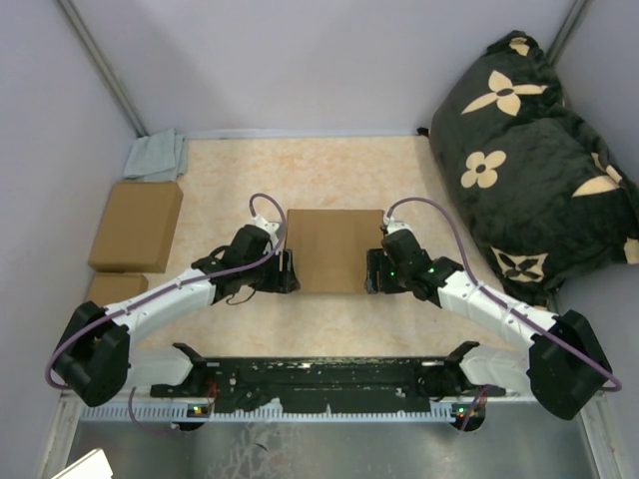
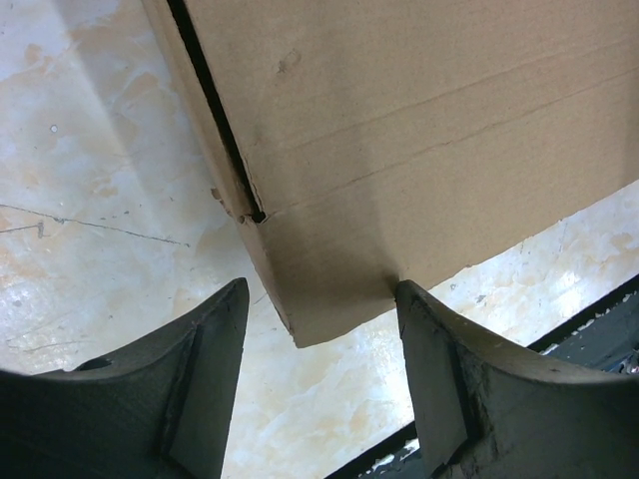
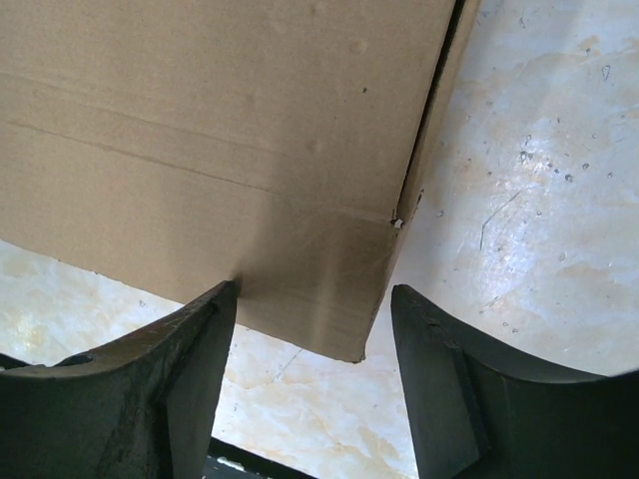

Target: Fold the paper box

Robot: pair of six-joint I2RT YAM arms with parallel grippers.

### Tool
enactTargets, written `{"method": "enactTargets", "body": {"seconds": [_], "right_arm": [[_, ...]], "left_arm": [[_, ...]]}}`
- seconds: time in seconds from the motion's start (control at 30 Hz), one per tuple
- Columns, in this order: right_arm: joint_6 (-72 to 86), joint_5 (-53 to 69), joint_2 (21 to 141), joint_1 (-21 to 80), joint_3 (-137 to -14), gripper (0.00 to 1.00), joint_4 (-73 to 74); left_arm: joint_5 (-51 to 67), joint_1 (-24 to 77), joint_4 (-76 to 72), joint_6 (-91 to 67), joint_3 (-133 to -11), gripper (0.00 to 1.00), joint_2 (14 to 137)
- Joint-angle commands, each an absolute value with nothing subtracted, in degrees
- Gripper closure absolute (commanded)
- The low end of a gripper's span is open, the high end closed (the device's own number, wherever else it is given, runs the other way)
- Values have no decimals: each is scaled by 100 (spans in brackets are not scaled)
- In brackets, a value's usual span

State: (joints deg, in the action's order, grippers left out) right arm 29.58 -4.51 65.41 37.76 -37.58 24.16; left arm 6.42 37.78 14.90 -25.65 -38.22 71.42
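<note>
The paper box (image 1: 334, 249) is plain brown cardboard, lying closed and flat in the middle of the table. My left gripper (image 1: 288, 271) is open at its near left corner; in the left wrist view that corner (image 2: 329, 289) sits between the two fingertips, and the right fingertip (image 2: 424, 329) touches the box's near edge. My right gripper (image 1: 373, 271) is open at the near right corner; in the right wrist view the corner (image 3: 329, 299) lies between the fingers, with the left fingertip (image 3: 210, 319) against the near edge. Neither gripper holds anything.
Two ready-made brown boxes, one larger (image 1: 136, 225) and one smaller (image 1: 116, 287), lie at the left. A grey cloth (image 1: 157, 156) is at the back left corner. A black flowered cushion (image 1: 534, 150) fills the right side. A black rail (image 1: 319, 379) runs along the near edge.
</note>
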Motion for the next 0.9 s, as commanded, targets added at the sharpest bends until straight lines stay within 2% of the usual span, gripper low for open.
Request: {"method": "enactTargets", "body": {"seconds": [0.0, 0.43, 0.87], "right_arm": [[2951, -338, 6432, 3823, -3766, 37, 2279], [2980, -392, 6656, 3823, -3551, 40, 1981], [2924, -677, 6910, 3823, -3375, 47, 1666]], "left_arm": [[619, 3806, 1496, -2549, -3861, 33, 7106], [710, 3808, 1371, -2586, -3767, 35, 7210], [619, 3806, 1040, -2620, -3610, 42, 7684]]}}
